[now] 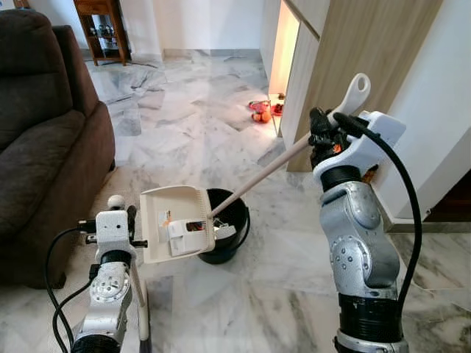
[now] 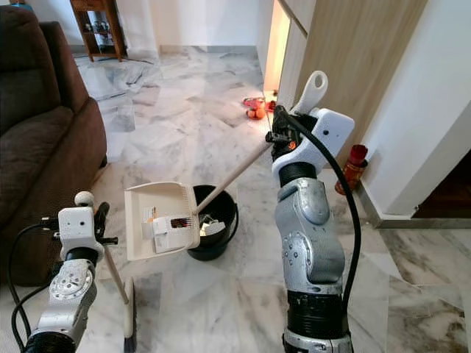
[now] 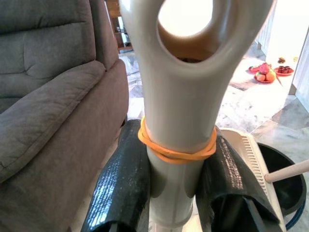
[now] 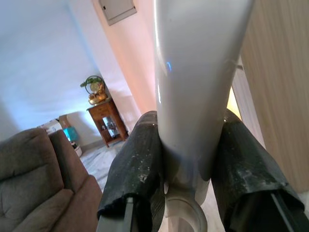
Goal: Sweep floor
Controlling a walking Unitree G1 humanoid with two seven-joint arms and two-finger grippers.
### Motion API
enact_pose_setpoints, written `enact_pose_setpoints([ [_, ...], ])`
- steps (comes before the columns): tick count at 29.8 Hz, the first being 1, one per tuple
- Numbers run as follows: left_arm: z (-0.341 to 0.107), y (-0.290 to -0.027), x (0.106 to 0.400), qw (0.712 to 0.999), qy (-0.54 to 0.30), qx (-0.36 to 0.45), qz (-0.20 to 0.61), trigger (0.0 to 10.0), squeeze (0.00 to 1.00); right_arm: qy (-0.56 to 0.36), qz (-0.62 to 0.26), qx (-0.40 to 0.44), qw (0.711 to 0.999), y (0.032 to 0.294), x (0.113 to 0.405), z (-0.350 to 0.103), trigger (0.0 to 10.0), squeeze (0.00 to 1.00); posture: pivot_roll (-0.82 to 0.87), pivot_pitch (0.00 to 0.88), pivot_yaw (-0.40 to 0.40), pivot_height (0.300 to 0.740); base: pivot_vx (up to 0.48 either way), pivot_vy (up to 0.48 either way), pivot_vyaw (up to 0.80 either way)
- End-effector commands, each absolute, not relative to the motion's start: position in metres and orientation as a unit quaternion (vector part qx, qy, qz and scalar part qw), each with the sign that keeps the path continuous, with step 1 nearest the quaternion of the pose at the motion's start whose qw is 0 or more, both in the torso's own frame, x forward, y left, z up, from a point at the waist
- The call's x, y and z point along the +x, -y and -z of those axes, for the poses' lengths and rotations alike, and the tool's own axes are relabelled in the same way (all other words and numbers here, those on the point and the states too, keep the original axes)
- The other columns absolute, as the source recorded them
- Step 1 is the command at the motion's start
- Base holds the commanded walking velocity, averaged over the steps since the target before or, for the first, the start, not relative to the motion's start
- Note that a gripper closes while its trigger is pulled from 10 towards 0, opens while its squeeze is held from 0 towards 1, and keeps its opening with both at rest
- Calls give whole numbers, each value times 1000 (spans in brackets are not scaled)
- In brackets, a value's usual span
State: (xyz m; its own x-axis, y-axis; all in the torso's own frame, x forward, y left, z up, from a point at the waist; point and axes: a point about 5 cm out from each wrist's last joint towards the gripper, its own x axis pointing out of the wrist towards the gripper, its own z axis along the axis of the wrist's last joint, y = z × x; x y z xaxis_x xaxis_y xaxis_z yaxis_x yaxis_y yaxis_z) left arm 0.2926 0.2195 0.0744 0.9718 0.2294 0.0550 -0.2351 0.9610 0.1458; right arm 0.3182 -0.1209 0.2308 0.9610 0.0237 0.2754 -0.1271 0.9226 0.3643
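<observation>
My right gripper [image 1: 324, 137] is shut on the upper end of the long cream dustpan handle [image 1: 263, 173], held at chest height; its fingers [image 4: 137, 164] clamp the handle [image 4: 198, 72] on both sides. The cream dustpan [image 1: 176, 232] hangs tilted over a black bin [image 1: 234, 215] on the marble floor, with white scraps and a dark bit [image 1: 193, 226] lying in the pan. Low on the left, my left gripper [image 1: 122, 222] is shut on the broom handle [image 3: 176, 111], which carries an orange rubber band [image 3: 176, 151]. The broom head [image 2: 129, 318] rests on the floor by my left side.
A brown sofa [image 1: 44, 147] fills the left. A wood-panelled cabinet [image 1: 353, 44] and white wall stand on the right, with a red bottle [image 2: 354, 165] at their foot. A plate of fruit [image 1: 260, 112] sits on the floor ahead; a wooden side table [image 1: 99, 29] stands far back.
</observation>
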Motion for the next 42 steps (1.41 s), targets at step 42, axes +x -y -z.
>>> enact_pose_setpoints([
  [42, -84, -228, 291, 986, 42, 91, -134, 10000, 0, 187, -50, 218, 956, 118, 319, -249, 10000, 0, 111, 0, -3, 740, 284, 0, 81],
])
